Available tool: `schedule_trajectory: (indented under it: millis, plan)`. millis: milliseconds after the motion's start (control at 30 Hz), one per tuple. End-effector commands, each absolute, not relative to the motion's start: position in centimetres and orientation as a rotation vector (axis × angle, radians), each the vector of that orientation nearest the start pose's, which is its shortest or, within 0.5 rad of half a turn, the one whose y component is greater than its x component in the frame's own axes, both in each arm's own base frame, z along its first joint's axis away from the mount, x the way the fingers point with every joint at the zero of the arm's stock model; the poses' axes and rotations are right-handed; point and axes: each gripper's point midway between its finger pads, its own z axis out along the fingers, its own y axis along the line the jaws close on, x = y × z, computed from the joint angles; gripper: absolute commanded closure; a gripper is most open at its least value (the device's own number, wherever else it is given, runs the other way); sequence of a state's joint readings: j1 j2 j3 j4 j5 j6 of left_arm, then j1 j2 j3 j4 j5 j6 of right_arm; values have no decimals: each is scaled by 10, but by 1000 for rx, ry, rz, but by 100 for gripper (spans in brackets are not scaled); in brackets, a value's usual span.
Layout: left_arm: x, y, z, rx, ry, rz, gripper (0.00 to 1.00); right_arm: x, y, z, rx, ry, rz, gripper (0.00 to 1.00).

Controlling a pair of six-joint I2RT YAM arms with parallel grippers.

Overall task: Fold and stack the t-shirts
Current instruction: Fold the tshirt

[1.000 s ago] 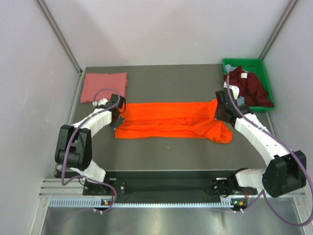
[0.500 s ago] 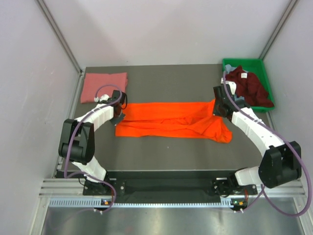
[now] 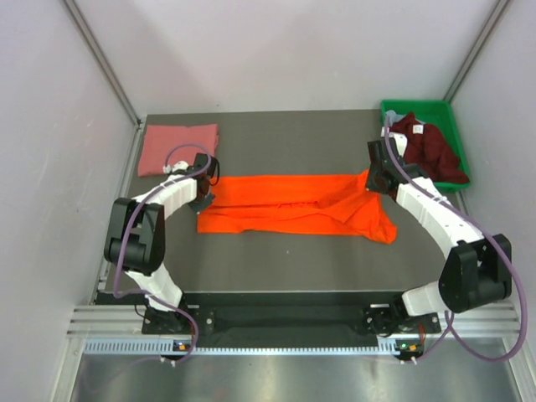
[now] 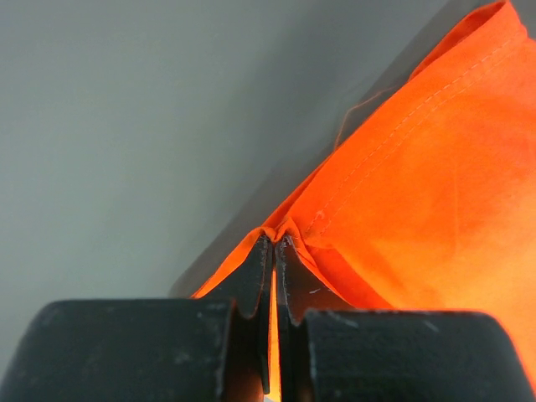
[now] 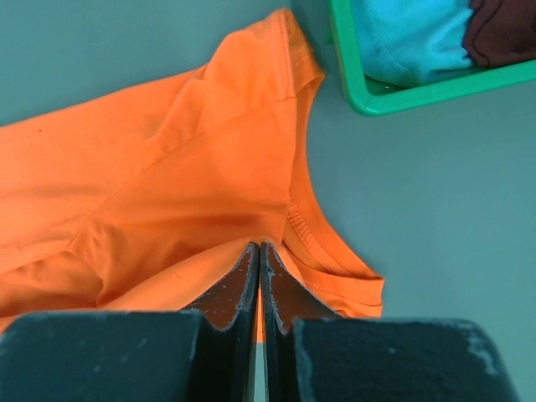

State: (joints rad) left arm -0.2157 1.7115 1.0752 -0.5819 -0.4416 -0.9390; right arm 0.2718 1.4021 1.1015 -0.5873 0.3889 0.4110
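We see the orange t-shirt (image 3: 293, 205) lying as a long, flat band across the middle of the table (image 3: 285, 264). It is doubled lengthwise, and its right end bunches into a looser lobe. The cloth is a smooth, bright knit with stitched hems and a ribbed neckline.

Both arms reach out from their bases with elbows bowed outward, each wrist turned in toward one end of the band. The left end effector (image 4: 274, 243) is closed to a sliver on a pinched fold at the shirt's left edge. The right end effector (image 5: 258, 249) is closed just as tightly on cloth beside the neckline, near the green bin (image 3: 419, 105).

The salmon pink t-shirt (image 3: 178, 148) sits folded square at the far left corner. The maroon t-shirt (image 3: 431, 151) lies crumpled in the hard plastic bin, touching the pale blue-grey t-shirt (image 5: 410, 38).
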Motion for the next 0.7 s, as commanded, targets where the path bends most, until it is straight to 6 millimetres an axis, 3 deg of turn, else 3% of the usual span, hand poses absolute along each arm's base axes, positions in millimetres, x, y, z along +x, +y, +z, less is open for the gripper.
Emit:
schedule_trajectory:
  millis: [0, 133, 233, 267, 300, 400, 433, 533, 567, 667]
  plan:
    - [370, -30, 47, -1016, 2356, 222, 100, 372, 50, 159, 334, 2309, -115, 100]
    - [376, -31, 49, -1007, 2358, 220, 100, 382, 54, 151, 317, 2330, -117, 100]
    - [383, -33, 53, -979, 2369, 216, 83, 389, 55, 142, 326, 2346, -124, 99]
    - [384, -33, 54, -952, 2386, 229, 75, 389, 55, 140, 330, 2351, -131, 98]
    - [382, -32, 56, -937, 2406, 250, 60, 390, 55, 138, 337, 2353, -130, 96]
    - [391, -27, 76, -878, 2391, 286, 43, 394, 56, 130, 354, 2375, -128, 82]
    - [394, -22, 85, -860, 2367, 312, 43, 397, 55, 129, 357, 2381, -139, 72]
    - [392, -13, 104, -802, 2337, 351, 42, 395, 49, 131, 410, 2399, -166, 61]
    - [391, -14, 114, -788, 2323, 333, 42, 393, 48, 135, 432, 2397, -162, 59]
    - [379, -30, 112, -775, 2375, 202, 44, 373, 48, 140, 555, 2442, -136, 56]
